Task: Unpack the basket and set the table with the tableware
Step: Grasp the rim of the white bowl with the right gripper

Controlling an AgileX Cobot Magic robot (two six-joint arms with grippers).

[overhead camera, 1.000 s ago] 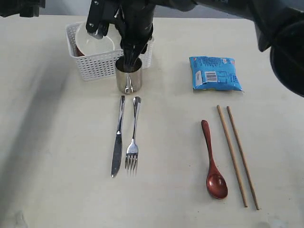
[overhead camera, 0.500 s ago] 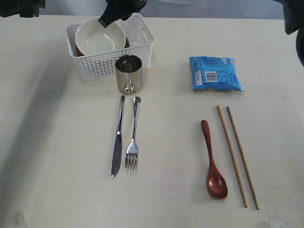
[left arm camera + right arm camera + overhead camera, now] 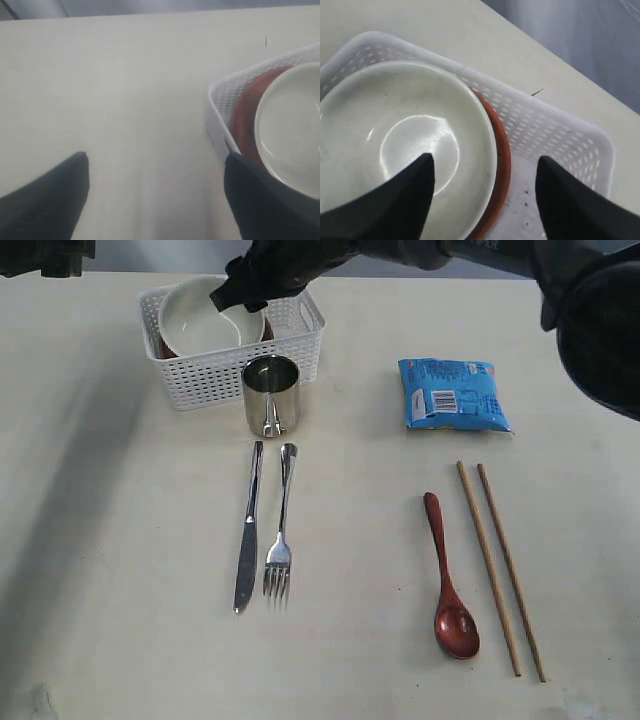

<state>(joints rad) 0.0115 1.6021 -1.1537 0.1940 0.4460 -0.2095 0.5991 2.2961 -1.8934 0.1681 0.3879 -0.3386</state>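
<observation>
My right fingers (image 3: 395,200) are spread wide over the cream bowl (image 3: 395,125), holding nothing, and my left fingers (image 3: 45,200) are open too. Bowl's on the reddish plate (image 3: 504,165) inside the white basket (image 3: 200,380), upper left.

right tool (image 3: 485,160) | off cup (image 3: 271,395) — now above bowl (image 3: 395,135) in basket (image 3: 200,390) | jaws wider

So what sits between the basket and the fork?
The steel cup, upright, stands between the basket and the handle end of the fork. Exterior view shows it.
</observation>
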